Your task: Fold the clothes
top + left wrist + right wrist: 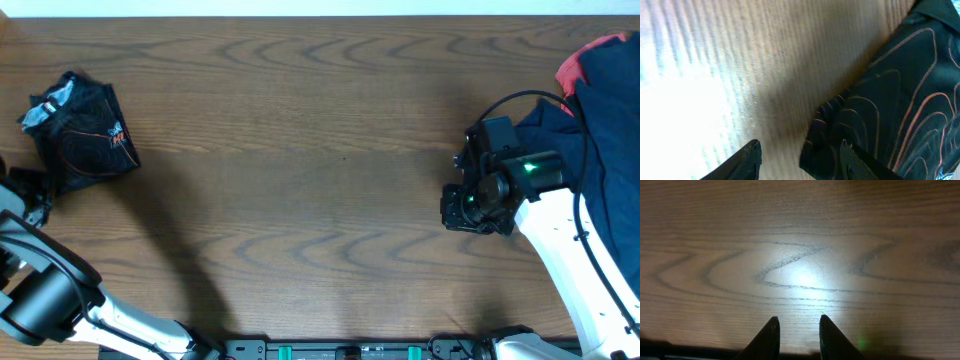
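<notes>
The left claw stands spread, gripping nothing. The black jersey lies in a compact bundle just beyond one finger. It looks finished, so a straight lift clear of the thin cloth should avoid snagging. The right claw, parted and empty, faces bare table. The navy garment and red garment sit behind it, probably the next pick. The jersey's logos are too small to read.

Navy and red garments cut off at right edge, jersey blurred and cropped, logos seemingly unreadable
</notes>
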You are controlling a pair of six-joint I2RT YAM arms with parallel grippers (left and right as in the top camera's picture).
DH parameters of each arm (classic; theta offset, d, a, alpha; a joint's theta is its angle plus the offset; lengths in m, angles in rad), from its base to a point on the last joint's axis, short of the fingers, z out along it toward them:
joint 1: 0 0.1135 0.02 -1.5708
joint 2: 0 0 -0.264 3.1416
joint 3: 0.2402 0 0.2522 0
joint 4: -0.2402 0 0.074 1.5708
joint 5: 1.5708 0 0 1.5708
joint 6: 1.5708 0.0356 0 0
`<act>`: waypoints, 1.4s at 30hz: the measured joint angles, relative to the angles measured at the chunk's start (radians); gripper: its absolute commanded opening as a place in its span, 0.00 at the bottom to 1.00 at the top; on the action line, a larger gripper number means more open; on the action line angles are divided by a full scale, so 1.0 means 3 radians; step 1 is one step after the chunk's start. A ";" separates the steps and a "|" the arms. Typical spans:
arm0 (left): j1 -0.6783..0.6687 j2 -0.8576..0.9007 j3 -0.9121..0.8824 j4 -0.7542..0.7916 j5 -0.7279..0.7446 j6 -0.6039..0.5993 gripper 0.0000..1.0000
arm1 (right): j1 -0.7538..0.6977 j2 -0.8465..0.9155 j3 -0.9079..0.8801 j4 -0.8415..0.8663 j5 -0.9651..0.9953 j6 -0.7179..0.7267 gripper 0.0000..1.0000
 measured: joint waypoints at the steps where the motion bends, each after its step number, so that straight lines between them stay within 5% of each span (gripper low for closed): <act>1: 0.0009 0.0000 0.0000 -0.0018 0.0001 -0.0001 0.54 | 0.0000 0.0000 0.0000 -0.0003 0.0000 0.0000 0.25; 9: 0.0008 -0.0004 0.0000 -0.0121 0.0229 -0.0027 0.68 | 0.0000 0.0000 0.0000 -0.0014 0.0031 -0.0053 0.29; 18: -0.0507 -0.0649 0.0000 -0.0125 0.0444 0.0322 0.77 | -0.0043 0.0000 0.0001 0.0456 0.0062 -0.0141 0.98; 23: -0.1550 -0.1120 0.0031 -0.0360 0.0432 0.0628 0.79 | -0.0043 0.0000 0.0003 0.0879 0.0050 -0.0261 0.99; 27: -0.2546 -0.1124 0.0037 -0.0791 0.0329 0.0880 1.00 | -0.0046 0.0000 0.0003 0.1291 0.0051 -0.0342 0.99; 30: -0.3154 -0.1094 0.0031 -0.1161 0.0173 0.1015 0.98 | -0.0078 0.0000 0.0004 0.1539 0.0061 -0.0426 0.99; 37: -0.3676 -0.1185 -0.0006 -0.2182 -0.0144 0.1073 0.98 | -0.0277 -0.0028 0.0008 0.1228 0.0126 -0.0510 0.94; 42: -0.3808 -0.1924 -0.0347 -0.2118 -0.0365 0.1064 0.98 | -0.0259 -0.0463 -0.0009 0.0982 0.0366 -0.0432 0.85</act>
